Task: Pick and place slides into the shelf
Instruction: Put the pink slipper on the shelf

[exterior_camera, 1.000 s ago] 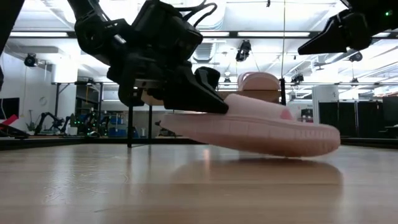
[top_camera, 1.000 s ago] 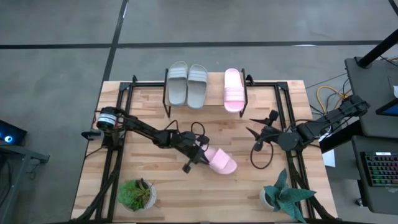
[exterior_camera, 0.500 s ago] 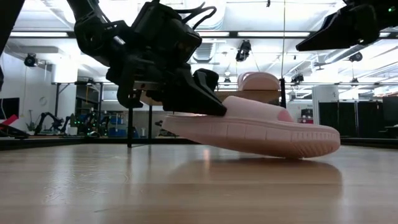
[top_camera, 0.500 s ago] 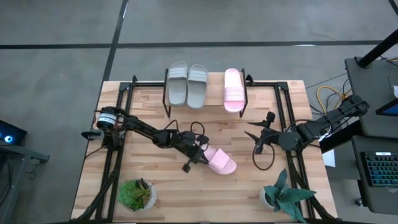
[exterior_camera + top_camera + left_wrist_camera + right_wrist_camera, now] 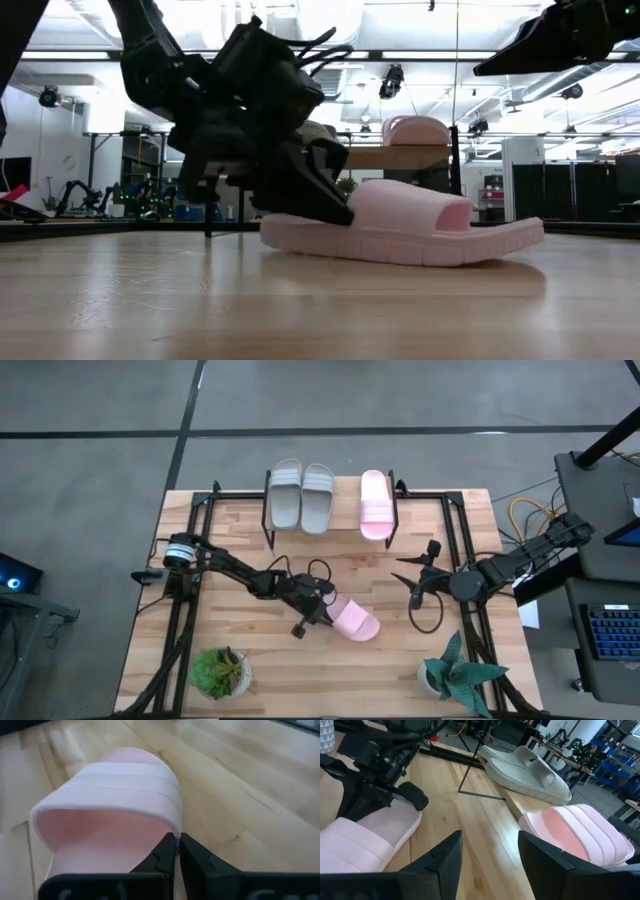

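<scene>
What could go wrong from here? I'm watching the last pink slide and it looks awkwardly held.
The left gripper pinches only the side edge of the pink slide, with its toe low over the table; it could slip or drag.

The shelf already holds two grey slides and one pink slide, so placing may bump them.

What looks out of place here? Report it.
One pink slide lies alone on the table, angled, while the two grey slides and its pink mate sit on the shelf. The left gripper is shut on its side edge; the right gripper hangs open nearby.
</scene>
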Tool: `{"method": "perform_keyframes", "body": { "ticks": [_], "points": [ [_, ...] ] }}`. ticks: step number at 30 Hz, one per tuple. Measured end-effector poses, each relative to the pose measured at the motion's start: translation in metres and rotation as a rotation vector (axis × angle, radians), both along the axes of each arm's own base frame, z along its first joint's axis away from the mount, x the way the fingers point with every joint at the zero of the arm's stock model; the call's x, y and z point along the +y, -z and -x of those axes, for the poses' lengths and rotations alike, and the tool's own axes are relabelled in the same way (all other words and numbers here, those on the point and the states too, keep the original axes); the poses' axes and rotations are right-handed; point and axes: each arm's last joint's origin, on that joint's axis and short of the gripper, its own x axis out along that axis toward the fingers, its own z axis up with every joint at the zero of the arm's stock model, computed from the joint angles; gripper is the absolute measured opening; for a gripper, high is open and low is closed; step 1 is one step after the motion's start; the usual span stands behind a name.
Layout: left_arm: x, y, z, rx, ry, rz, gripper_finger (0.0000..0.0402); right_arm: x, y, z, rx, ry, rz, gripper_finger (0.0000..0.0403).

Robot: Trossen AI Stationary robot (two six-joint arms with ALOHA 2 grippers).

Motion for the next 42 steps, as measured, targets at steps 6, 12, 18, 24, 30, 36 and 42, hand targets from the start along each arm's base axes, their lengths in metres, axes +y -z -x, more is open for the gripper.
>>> {"method": "perform_keyframes", "body": {
  "ticks": [6, 12, 18, 24, 30, 36, 42],
  "points": [
    [0.004, 0.004, -0.001, 0.034, -0.041, 0.048, 0.0026, 0.0, 0.0, 0.0, 0.002, 0.0, 0.001, 0.0183],
    [0.005, 0.005, -0.001, 0.054, -0.066, 0.061, 0.0112, 0.001, 0.001, -0.001, 0.01, -0.032, -0.001, 0.0183],
    [0.003, -0.008, 0.001, 0.046, -0.021, 0.139, 0.0177, 0.009, 0.001, -0.01, 0.053, -0.216, 0.098, 0.0183],
    [0.003, -0.037, 0.008, 0.015, -0.031, 0.205, 0.0192, 0.02, 0.013, -0.027, 0.176, -0.313, 0.197, 0.0183],
    [0.005, -0.069, 0.032, 0.027, -0.033, 0.216, 0.0193, 0.047, 0.022, -0.053, 0.298, -0.396, 0.289, 0.0183],
    [0.007, -0.091, 0.064, -0.035, -0.051, 0.233, 0.0193, 0.081, 0.041, -0.079, 0.449, -0.466, 0.355, 0.0183],
    [0.01, -0.095, 0.086, -0.079, -0.11, 0.24, 0.0193, 0.099, 0.072, -0.1, 0.593, -0.423, 0.454, 0.0183]
  ]
}}
